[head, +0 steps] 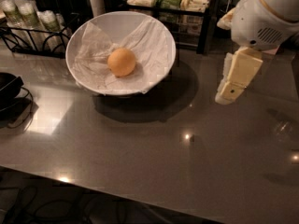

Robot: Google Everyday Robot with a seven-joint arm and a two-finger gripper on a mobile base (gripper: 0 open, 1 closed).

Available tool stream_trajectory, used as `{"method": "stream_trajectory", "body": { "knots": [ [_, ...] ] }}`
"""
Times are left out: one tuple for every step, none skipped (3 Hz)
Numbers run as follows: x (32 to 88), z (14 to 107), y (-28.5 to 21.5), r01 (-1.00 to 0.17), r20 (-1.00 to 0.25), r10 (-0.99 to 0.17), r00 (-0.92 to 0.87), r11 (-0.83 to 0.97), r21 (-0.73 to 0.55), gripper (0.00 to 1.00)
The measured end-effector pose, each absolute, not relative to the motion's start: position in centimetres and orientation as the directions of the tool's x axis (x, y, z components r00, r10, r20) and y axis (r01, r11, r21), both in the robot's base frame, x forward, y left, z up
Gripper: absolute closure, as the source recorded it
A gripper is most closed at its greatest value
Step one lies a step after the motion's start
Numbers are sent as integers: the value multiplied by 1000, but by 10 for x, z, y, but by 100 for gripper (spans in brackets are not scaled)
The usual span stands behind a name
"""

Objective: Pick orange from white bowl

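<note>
The orange (122,62) lies in the middle of the white bowl (95,20), on its crinkled white paper liner (152,38). The bowl stands on the grey counter (154,153) at the back left. My gripper (225,96) hangs from the white arm (264,15) at the upper right. It points down and to the left, well above the counter. It is to the right of the bowl, apart from it, and holds nothing that I can see.
A black dish (7,85) sits at the left edge. A black wire rack with bottles (28,17) stands behind the bowl on the left. A dark shelf with packets (180,3) stands at the back. The counter's front edge runs along the bottom.
</note>
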State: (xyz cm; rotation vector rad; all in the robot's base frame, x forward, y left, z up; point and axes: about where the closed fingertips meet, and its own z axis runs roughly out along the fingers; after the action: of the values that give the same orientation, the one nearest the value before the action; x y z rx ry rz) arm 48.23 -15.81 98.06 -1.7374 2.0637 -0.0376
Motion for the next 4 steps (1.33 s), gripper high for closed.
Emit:
{"method": "stream_trajectory", "body": {
  "knots": [
    [498,979,-129,-935,-329,-943,-44,154,-318,0],
    [498,979,-129,-935,-329,-943,-44,154,-318,0],
    [508,973,-116,-932,-383,-923,-38,171,-320,0],
    [532,964,-99,-928,-495,-868,-45,220,-301,0]
  ]
}}
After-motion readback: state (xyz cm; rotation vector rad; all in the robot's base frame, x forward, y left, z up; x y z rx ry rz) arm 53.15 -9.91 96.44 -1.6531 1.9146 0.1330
